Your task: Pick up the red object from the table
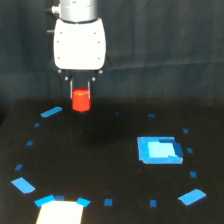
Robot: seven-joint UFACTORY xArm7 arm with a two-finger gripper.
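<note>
Item: red object [80, 100], upright cylinder, long axis vertical, at the far side of the counter [100, 165]. It sits directly between the dark fingers [81, 86], which flank its upper part, seemingly clenched on it; contact is too blurred to confirm. It hangs clear of the counter.

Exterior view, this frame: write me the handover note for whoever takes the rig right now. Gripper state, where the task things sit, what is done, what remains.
Gripper: pointing down, fingers either side of the red object, apparently shut on its upper part.
Red object: upright between the fingers, toward the far side of the table, on the exterior view's left. Its base is clear of the surface.
Done: approach, seemingly the grasp, and the lift off the table.
Left: confirm the grip.
Blue square lies apart, on the exterior view's right, not involved.
</note>
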